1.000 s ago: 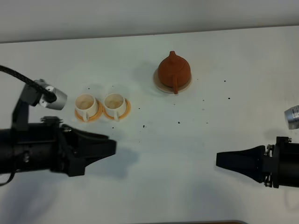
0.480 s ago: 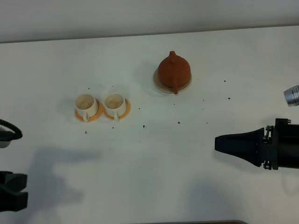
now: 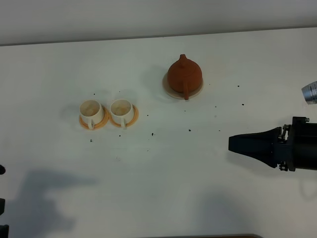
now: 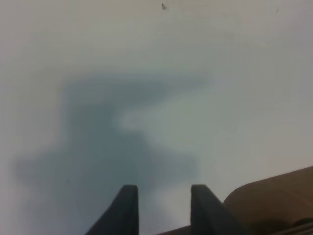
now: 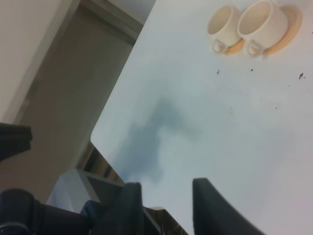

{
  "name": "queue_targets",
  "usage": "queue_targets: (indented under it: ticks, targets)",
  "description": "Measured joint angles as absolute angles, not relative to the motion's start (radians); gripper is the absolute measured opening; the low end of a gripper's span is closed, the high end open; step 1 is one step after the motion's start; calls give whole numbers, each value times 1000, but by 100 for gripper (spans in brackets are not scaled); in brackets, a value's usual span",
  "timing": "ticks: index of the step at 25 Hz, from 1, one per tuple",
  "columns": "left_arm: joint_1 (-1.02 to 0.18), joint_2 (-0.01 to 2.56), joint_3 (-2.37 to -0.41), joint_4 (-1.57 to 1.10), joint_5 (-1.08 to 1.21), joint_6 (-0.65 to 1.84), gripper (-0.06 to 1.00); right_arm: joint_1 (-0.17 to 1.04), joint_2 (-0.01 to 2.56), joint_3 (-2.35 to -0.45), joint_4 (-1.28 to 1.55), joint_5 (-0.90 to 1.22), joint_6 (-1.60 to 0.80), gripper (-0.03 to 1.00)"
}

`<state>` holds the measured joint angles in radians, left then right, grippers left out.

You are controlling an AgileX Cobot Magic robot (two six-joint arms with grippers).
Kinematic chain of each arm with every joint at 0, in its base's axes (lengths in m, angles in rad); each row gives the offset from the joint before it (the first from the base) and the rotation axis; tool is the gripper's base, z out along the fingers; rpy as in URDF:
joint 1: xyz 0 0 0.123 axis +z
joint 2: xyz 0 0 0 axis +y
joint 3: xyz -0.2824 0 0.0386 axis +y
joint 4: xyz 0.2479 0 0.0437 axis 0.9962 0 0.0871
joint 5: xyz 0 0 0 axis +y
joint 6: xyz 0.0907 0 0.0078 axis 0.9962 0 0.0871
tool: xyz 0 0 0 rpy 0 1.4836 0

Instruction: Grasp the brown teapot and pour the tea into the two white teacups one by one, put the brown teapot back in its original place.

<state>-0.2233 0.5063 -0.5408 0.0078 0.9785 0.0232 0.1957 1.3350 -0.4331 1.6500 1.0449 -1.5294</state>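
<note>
Teapot (image 3: 184, 74) — right tool (image 3: 231, 143) well apart

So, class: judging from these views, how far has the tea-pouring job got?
Done: unclear. The brown teapot sits on its cream coaster; whether the two white teacups hold tea cannot be told. In hand: nothing; left fingers and right fingers stand apart, empty. Left: possibly everything, from grasping onward.

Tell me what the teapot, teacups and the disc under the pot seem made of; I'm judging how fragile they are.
Brown teapot: probably unglazed clay, matte terracotta surface without glare. Left teacup and right teacup: likely glazed ceramic, smooth plain white. Coaster: pale cream, flat; material unclear, maybe wood or ceramic.
</note>
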Motion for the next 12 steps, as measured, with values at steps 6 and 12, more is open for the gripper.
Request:
queue_targets:
  ticks: [6, 12]
  targets:
    - [-223, 447, -521, 0, 1057, 23, 26, 196, 1335, -433, 1650, 1045, -1529, 24]
    - [-223, 403, -513, 0, 1067, 23, 26, 196, 1335, -433, 1627, 1041, -1531, 24]
